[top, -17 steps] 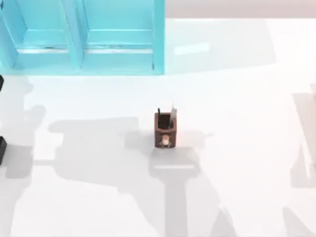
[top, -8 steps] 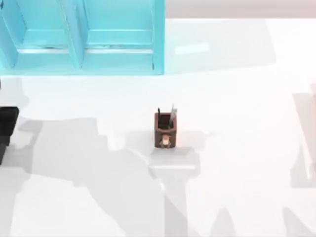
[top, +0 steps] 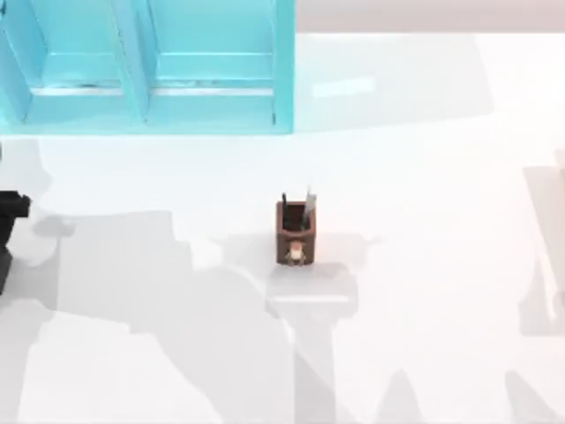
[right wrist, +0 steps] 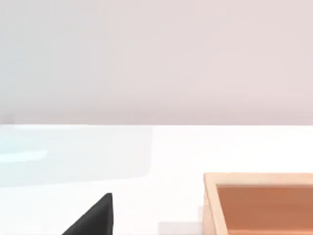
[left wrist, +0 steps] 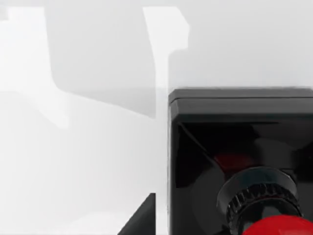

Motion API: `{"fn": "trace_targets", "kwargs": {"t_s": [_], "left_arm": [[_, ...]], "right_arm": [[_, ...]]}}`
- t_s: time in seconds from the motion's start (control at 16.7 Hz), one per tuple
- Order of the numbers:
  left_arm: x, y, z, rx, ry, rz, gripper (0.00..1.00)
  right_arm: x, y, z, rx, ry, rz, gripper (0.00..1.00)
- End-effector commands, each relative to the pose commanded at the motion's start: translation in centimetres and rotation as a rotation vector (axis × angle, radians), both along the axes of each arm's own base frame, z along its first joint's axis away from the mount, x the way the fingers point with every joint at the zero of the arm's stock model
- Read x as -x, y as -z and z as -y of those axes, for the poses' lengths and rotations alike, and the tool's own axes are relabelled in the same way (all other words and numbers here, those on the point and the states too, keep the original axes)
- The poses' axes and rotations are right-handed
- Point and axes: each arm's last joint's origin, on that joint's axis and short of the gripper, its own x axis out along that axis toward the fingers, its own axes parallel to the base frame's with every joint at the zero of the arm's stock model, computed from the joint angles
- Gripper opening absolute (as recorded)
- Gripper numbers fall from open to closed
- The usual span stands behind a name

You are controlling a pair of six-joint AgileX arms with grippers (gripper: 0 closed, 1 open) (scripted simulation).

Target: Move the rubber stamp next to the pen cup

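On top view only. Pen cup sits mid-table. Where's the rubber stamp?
Observer: In the left wrist view, the rubber stamp is close under the camera on the white table.
Operator: Which way up?
Observer: Black square base on the table, red knob nearest the camera, so it looks upright.
Operator: I see something black at the table's left edge. Anything on the right?
Observer: That is the left gripper, well left of the pen cup. In the right wrist view, an open orange-brown box sits on the table.
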Motion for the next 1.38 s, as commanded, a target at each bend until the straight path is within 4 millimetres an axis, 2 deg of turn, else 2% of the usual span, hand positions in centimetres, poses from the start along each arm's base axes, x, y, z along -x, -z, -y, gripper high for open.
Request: {"fn": "trace_targets", "kwargs": {"t_s": [0.42,1.02,1.2,1.38], "left_arm": [[0.0,0.0,0.0,0.0,0.0,0.0,0.02],[-0.1,-0.1,0.1,0.0,0.003,0.001,0.0],[-0.9,-1.9,2.0,-0.001,0.002,0.008,0.0],[-1.8,-5.3,5.7,0.0,0.003,-0.006,0.0]], "right_arm": [[0.0,0.0,0.0,0.0,0.0,0.0,1.0],[0.0,0.0,0.0,0.0,0.0,0.0,1.0],[0.0,0.0,0.0,0.0,0.0,0.0,1.0],[0.0,0.0,0.0,0.0,0.0,0.0,1.0]]}}
